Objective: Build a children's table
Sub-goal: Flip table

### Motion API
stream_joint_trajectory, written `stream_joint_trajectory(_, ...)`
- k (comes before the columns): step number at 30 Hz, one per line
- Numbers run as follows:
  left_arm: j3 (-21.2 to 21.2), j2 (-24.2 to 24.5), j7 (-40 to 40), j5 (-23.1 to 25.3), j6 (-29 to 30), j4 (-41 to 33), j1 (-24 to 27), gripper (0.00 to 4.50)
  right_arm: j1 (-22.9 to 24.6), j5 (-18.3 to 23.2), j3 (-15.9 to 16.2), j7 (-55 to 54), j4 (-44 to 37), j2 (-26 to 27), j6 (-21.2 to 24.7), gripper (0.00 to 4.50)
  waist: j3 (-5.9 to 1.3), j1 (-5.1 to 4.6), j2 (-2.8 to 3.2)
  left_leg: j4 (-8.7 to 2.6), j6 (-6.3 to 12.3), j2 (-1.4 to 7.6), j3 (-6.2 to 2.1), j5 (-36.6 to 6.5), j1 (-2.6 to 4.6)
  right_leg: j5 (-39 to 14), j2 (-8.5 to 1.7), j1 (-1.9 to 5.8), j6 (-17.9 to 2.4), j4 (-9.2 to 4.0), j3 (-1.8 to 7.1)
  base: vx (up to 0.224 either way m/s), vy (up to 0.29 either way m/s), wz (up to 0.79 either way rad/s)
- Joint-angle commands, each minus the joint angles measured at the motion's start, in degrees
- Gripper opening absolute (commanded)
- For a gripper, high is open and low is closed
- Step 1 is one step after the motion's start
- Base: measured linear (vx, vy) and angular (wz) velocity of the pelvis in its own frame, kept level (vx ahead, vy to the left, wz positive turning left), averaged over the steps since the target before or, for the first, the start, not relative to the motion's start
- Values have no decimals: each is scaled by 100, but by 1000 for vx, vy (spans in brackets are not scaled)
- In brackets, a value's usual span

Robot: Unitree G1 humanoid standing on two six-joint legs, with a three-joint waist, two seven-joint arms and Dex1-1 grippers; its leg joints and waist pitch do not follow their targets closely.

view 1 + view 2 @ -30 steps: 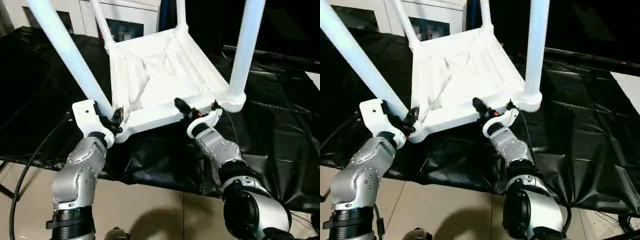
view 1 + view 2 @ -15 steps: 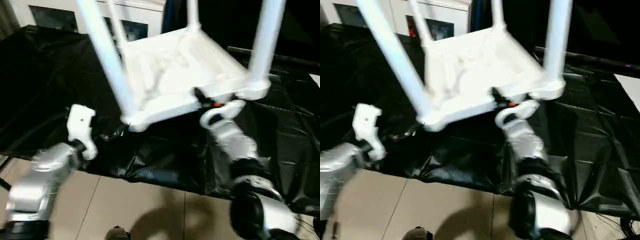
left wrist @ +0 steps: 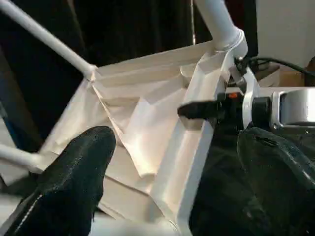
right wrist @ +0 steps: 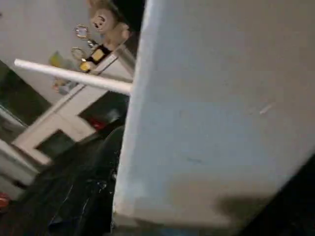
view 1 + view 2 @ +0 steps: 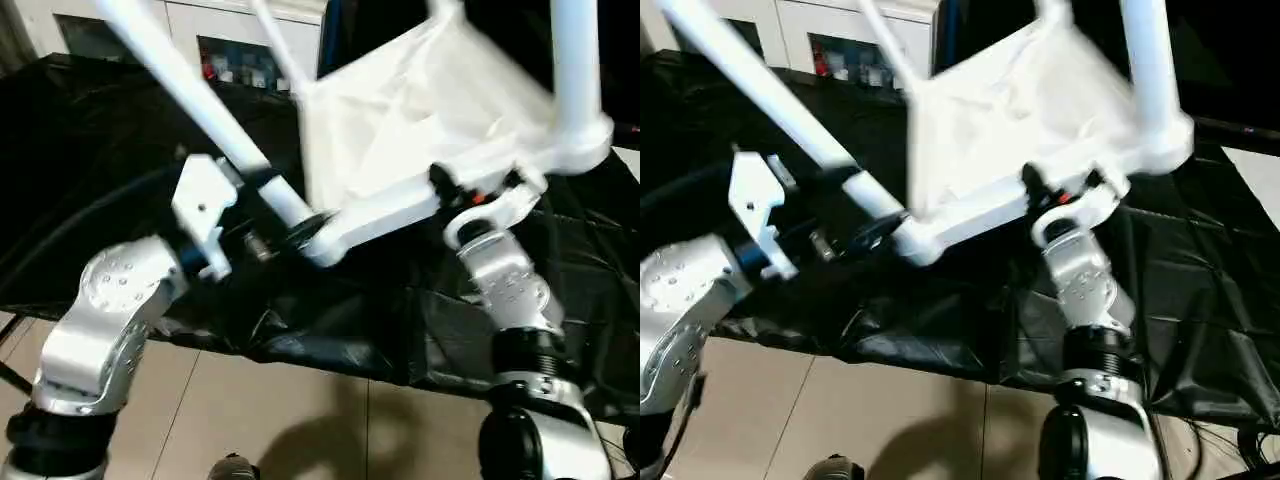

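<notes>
Black sheet [image 5: 560, 300] covers the work surface; white cabinet [image 5: 200, 30] w/ glass doors behind it, far side. On the sheet, the children's table [image 5: 400, 130] is upside down, ribbed underside up, legs up. Vs 1 s ago: it's tipped, right-arm side raised, near-left corner low by the sheet, and the whole thing sits further toward robot's right in the head views. It lay flat on the sheet before.

Near-left leg [image 5: 190, 95] now leans strongly out over the left arm; near-right leg [image 5: 578, 60] stands close to upright at its corner socket.

Right gripper [image 5: 470, 192]: fingers clamped on the near rim of the tabletop next to the near-right socket, same grip as before, nearly closed on the rim.

Left gripper [image 3: 172, 187]: was at the near-left corner 1 s ago, has pulled back off it. Fingers [image 3: 74, 182] spread wide, nothing in them; tabletop rim seen between them, not touched.
</notes>
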Motion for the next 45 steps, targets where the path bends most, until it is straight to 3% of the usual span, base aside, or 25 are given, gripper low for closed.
stream_joint_trajectory(1,-111,38,-11,130,-74,-119,-175,450,23,-444,183,-263,-350,-283,7,199,-394,-62,-62,-385,-378,80,30,-367,164,284,-313,222,-449,-346,205,0,0,0)
stream_joint_trajectory(3,-153,64,97,286,-124,-67,-323,450,52,-698,369,-400,-509,-405,68,198,-399,-56,-40,-378,-377,84,30,-357,177,250,-311,214,-421,-340,207,0,0,0)
stream_joint_trajectory(7,-223,53,193,662,-473,160,-567,450,48,-1163,740,-478,-665,-609,121,198,-380,-69,-98,-380,-398,76,37,-406,170,82,-312,217,-330,-360,212,0,0,0)
stream_joint_trajectory(8,-285,89,184,808,-603,227,-689,450,33,-1419,956,-509,-725,-705,134,198,-379,-64,-116,-381,-419,85,37,-496,186,-75,-321,207,-294,-382,215,0,0,0)
stream_joint_trajectory(12,-336,153,201,1015,-783,314,-868,450,-14,-1559,1062,-674,-816,-755,257,198,-379,-88,-104,-402,-585,92,16,-730,206,-260,-319,180,-249,-383,209,0,0,0)
stream_joint_trajectory(13,-352,176,312,1222,-909,476,-1097,450,-70,-1661,1137,-832,-842,-829,328,198,-380,-92,-147,-401,-595,97,19,-747,210,-253,-319,179,-250,-387,209,0,0,0)
stream_joint_trajectory(14,-362,186,357,1316,-969,550,-1186,450,-86,-1723,1189,-875,-849,-869,345,198,-379,-84,-134,-399,-606,95,20,-802,233,-275,-310,158,-255,-387,209,0,0,0)
stream_joint_trajectory(15,-387,203,386,1417,-1050,614,-1271,450,-104,-1785,1249,-880,-852,-909,356,198,-373,-99,-181,-401,-602,96,22,-819,226,-295,-307,160,-254,-398,210,0,0,0)
stream_joint_trajectory(21,-584,376,406,2080,-1774,914,-1824,450,-171,-2130,1686,-929,-1051,-916,638,198,-376,-69,-189,-406,-681,103,-1,-887,229,-289,-323,157,-255,-386,207,0,0,0)
stream_joint_trajectory(22,-607,392,439,2175,-1867,960,-1907,450,-171,-2165,1751,-895,-1063,-910,657,198,-378,-68,-157,-404,-703,101,-8,-864,230,-233,-325,159,-251,-378,205,0,0,0)
stream_joint_trajectory(26,-666,491,817,2820,-2458,1400,-2461,450,-198,-2365,2151,-745,-922,-857,829,198,-379,-90,-179,-400,-756,101,-16,-899,218,-127,-339,184,-274,-361,205,0,0,0)
stream_joint_trajectory(28,-682,539,882,2978,-2614,1499,-2560,450,-214,-2382,2191,-713,-871,-836,836,198,-378,-94,-181,-405,-761,99,-26,-978,214,-290,-345,189,-258,-381,207,0,0,0)
stream_joint_trajectory(30,-684,648,1028,3239,-3001,1693,-2727,450,-252,-2423,2216,-722,-793,-784,847,251,-377,-101,-187,-405,-775,107,-26,-1033,229,-352,-351,166,-265,-379,208,0,0,0)
stream_joint_trajectory(32,-645,758,1235,3502,-3384,1886,-2835,450,-297,-2441,2212,-697,-715,-740,785,266,-377,-102,-194,-408,-786,118,-34,-1101,239,-403,-357,160,-293,-381,206,0,0,0)
stream_joint_trajectory(35,-668,873,1310,3702,-3386,2053,-2812,450,-295,-2431,2223,-629,-700,-710,720,299,-390,-111,-196,-400,-760,120,-27,-1012,228,-245,-364,160,-393,-353,204,0,0,0)
stream_joint_trajectory(41,-653,1112,1594,4117,-3488,2619,-2850,450,-156,-2421,2228,-554,-622,-645,529,299,-395,-155,-174,-396,-750,116,-30,-895,227,-46,-358,164,-477,-331,197,0,0,0)
stream_joint_trajectory(42,-626,1142,1677,4209,-3470,2781,-2908,450,-134,-2443,2226,-530,-548,-630,448,299,-397,-149,-141,-395,-745,115,-32,-866,227,49,-361,165,-509,-323,199,0,0,0)
stream_joint_trajectory(45,-583,1199,1807,4393,-3381,3106,-3026,450,-130,-2534,2241,-483,-318,-600,214,299,-406,-159,-123,-395,-746,110,-37,-877,222,142,-359,178,-559,-317,196,0,0,0)
